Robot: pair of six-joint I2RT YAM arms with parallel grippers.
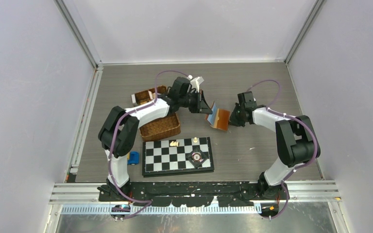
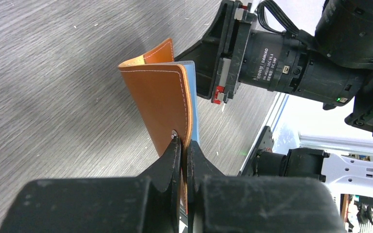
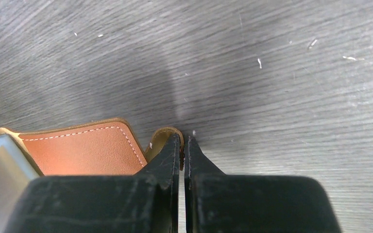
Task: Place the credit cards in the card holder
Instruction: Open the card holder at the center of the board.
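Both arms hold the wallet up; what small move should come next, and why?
Probably the right end effector moves its side of the tan-brown leather folding wallet toward the left one, to fold it closed: the card's edge shows beside the leather, and the left end effector pinches the wallet's other edge, bracing it.

legible markings: one brand name

left wrist view: the word "damiao" in white capitals runs sideways along the black cylindrical motor housing [image 2: 277, 63] on the wrist of the right arm [image 2: 354, 29], just behind the card holder [image 2: 160, 97]. a smaller line of white print beside it is too small to read. top and right wrist views: nothing legible.
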